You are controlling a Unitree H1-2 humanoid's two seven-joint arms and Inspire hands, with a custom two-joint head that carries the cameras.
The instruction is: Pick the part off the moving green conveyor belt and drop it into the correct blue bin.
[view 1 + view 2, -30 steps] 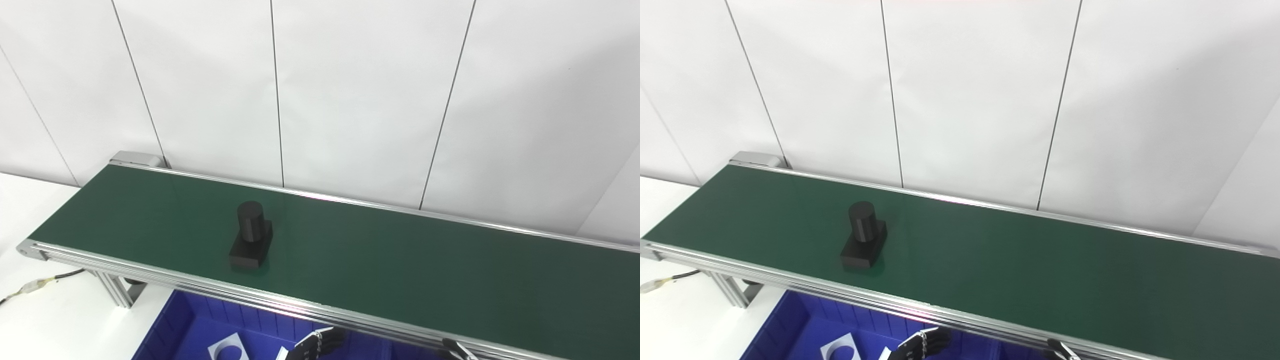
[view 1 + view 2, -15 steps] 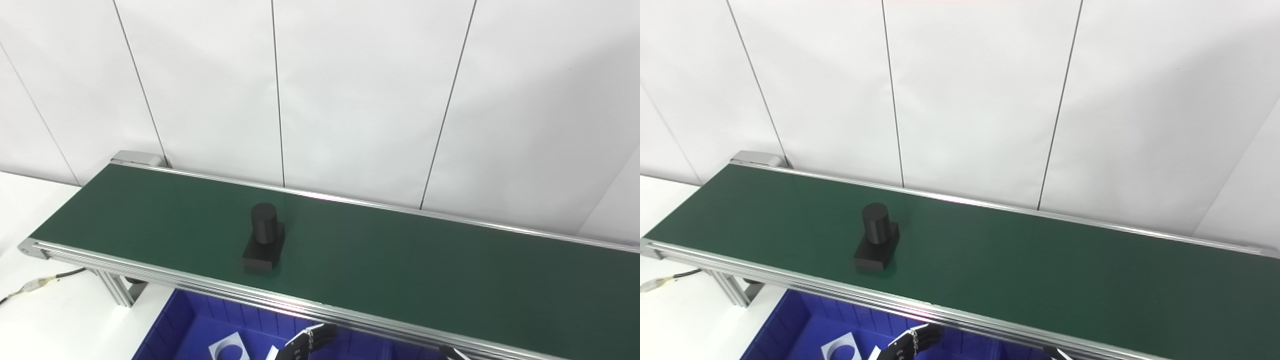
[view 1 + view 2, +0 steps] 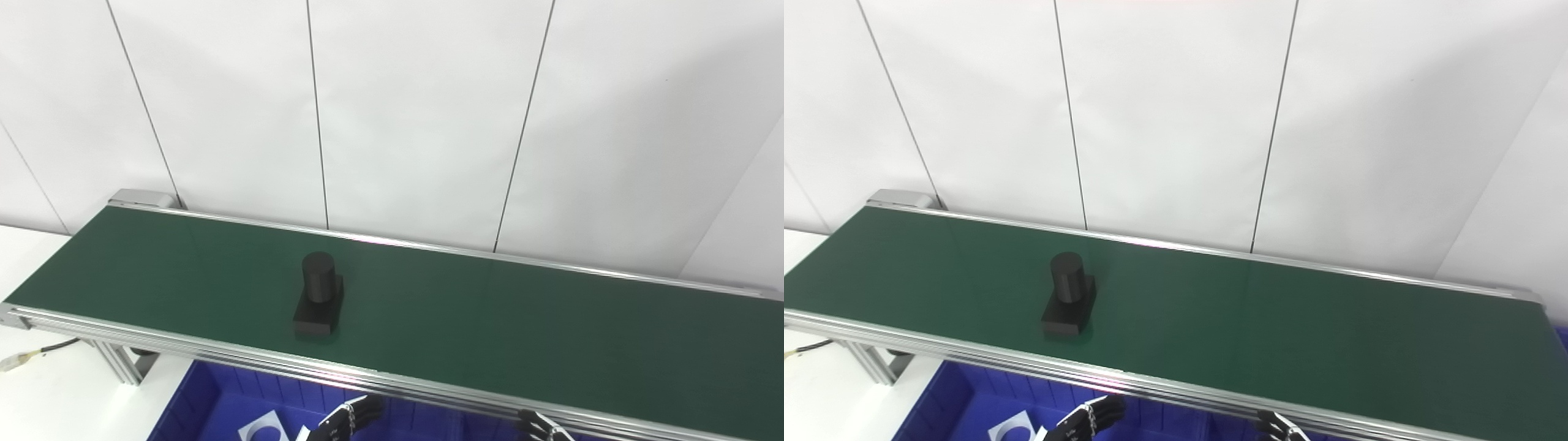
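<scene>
The long dark-green conveyor belt (image 3: 490, 318) has bare surface on every side of the black part with an upright cylinder on a flat rectangular base (image 3: 318, 297), which stands left of the middle; the right stretch is open. Behind, the white panelled wall (image 3: 416, 122) rises directly at the far aluminium rail (image 3: 551, 266). The near aluminium rail (image 3: 245, 358) stands between the belt and the two hands: the black-and-white left hand (image 3: 346, 419) and black-and-white right hand (image 3: 542, 427) sit below it, over the blue plastic bin (image 3: 208, 398).
</scene>
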